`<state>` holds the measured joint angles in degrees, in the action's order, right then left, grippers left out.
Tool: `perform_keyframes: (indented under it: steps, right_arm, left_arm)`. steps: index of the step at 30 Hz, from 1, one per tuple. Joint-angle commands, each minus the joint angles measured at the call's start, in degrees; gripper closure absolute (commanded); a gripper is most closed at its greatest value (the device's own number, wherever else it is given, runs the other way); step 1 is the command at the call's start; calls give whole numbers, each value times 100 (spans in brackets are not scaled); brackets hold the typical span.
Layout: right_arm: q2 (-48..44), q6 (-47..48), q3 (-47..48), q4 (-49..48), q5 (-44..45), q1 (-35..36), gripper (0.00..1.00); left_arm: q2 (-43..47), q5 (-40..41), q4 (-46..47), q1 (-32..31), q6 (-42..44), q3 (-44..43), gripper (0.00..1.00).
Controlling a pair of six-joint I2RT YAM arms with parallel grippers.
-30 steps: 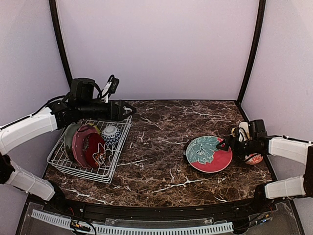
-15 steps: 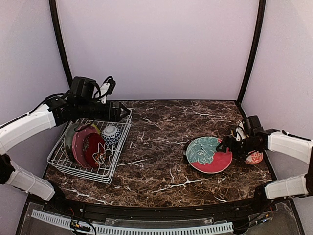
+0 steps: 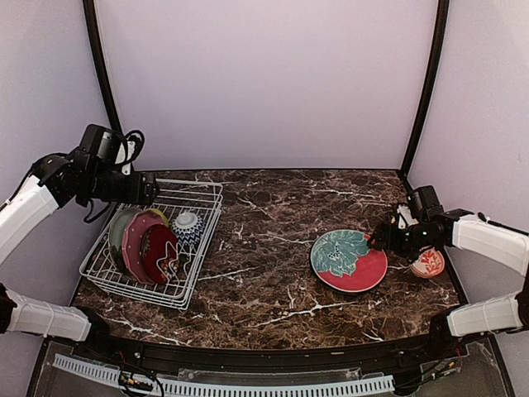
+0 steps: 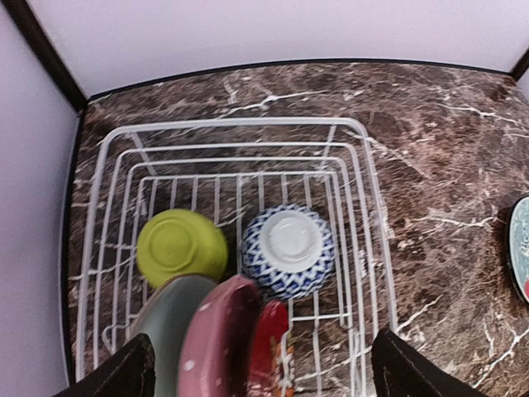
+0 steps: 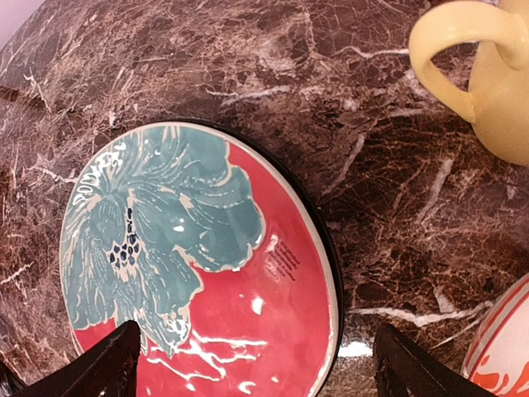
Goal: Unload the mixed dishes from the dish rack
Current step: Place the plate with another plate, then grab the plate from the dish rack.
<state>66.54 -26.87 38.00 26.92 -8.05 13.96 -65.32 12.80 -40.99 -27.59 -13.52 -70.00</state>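
Note:
The white wire dish rack (image 3: 201, 184) (image 4: 231, 126) stands at the table's left. It holds an upturned lime-green bowl (image 4: 181, 246), an upturned blue-white bowl (image 4: 288, 248) (image 3: 188, 227), and on edge a pale green plate (image 4: 165, 331), a dusky red plate (image 4: 219, 339) (image 3: 135, 244) and a red patterned dish (image 4: 269, 347). My left gripper (image 3: 147, 191) (image 4: 264, 376) hangs open above the rack's far left side, holding nothing. A red-teal plate (image 3: 349, 260) (image 5: 190, 273) lies flat on the right. My right gripper (image 3: 382, 240) (image 5: 260, 368) is open just over the plate's right part.
A pale yellow mug (image 5: 488, 66) (image 3: 411, 215) and a red-white bowl (image 3: 428, 263) (image 5: 504, 347) sit on the marble table (image 3: 264, 215) close to the right arm. Black frame posts (image 3: 423, 91) rise at the back corners, with walls close on both sides.
My left arm has swung left, from over the rack's far right corner to its far left side. The right gripper has shifted slightly back over the plate.

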Motion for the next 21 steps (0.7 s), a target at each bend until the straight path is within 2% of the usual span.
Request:
perform_keyframes:
  steps: [1,6,8,13,15,21]
  right_arm:
    - [34,322,109,-391,-125,55,5]
    - [116,428,48,-910,-518,55,5]
    - [150,447,18,-1090,-699,55,5]
    - [219,513,5,-1276,-883,63,5]
    - [193,588,21,-1252,-884,63,5]
    - [-19,726,-35,-1215,-888,63,4]
  left_arm:
    - [372,333,-1502,507,163,-322,11]
    - [349,784,-2686,774,330,-661,14]
    - [258,823,-2881,969,414,-682,15]
    - [98,429,-2594,1666,845,-431,22]
    - [-71,178,-2513,1817,957,-404,29]
    - [-613,-412,-2307,1919,1133,-340,35]
